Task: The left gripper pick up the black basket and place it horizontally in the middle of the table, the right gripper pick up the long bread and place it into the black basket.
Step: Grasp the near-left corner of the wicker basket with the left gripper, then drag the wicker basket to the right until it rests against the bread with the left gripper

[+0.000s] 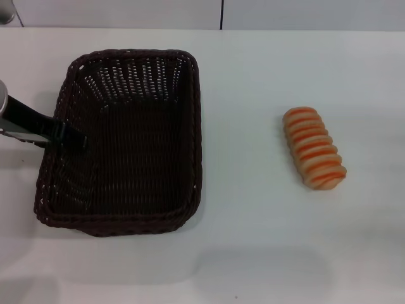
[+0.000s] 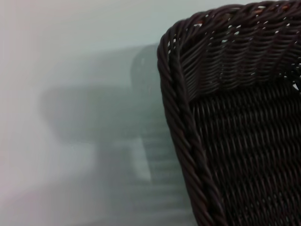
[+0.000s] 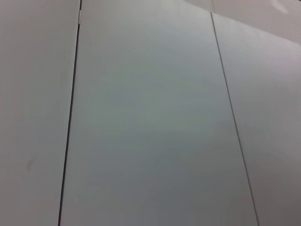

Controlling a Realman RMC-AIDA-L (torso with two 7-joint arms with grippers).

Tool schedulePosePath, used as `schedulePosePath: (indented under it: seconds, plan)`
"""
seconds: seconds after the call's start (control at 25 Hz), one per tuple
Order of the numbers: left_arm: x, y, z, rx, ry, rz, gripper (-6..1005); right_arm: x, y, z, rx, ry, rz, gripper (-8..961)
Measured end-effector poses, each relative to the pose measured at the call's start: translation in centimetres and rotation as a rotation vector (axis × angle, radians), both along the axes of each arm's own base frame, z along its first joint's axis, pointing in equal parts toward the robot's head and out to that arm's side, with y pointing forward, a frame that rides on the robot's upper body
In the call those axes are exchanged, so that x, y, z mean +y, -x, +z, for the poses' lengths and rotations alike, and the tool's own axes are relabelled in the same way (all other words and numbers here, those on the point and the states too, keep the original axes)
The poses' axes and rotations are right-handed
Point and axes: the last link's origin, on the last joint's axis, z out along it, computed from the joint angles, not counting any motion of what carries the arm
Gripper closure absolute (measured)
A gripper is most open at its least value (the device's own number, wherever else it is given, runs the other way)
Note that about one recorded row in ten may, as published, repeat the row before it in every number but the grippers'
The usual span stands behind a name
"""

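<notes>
The black basket (image 1: 126, 145) stands on the white table (image 1: 253, 82) at the left, its long side running away from me. My left gripper (image 1: 68, 137) reaches in from the left edge and its black fingers (image 1: 76, 140) straddle the basket's left rim, still open. The left wrist view shows a braided corner of the basket (image 2: 235, 117) close up, with the arm's shadow on the table beside it. The long bread (image 1: 314, 147), tan with orange ridges, lies on the table to the right, apart from the basket. My right gripper is out of view.
The table's far edge meets a pale wall with a dark seam (image 1: 221, 16). The right wrist view shows only pale panels with dark seams (image 3: 70, 117). A bare strip of table (image 1: 243, 145) separates basket and bread.
</notes>
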Motion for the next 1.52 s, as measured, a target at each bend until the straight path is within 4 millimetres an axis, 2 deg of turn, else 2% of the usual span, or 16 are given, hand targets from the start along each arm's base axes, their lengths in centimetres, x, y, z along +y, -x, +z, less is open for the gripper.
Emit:
schedulePosePath:
  seconds: [0.64,1.04,1.36,1.52]
  plan:
    - [0.2,0.0,-1.2,0.035,0.041,-0.042,315,0.0,0.1,0.1,-0.003,-0.002,0.002,287]
    - [0.2,-0.2,-1.3,0.047,0.063,-0.069,772,0.0,0.0,0.1,-0.004,-0.003,0.002,286]
    - [0.6,-0.8,-1.0,0.048,0.093,-0.142,790,0.0,0.0,0.1,-0.003,-0.003,0.001,286]
    - [1.0,-1.5,0.1,0.004,0.085,-0.201,792,0.0,-0.1,0.1,-0.001,-0.002,-0.002,286]
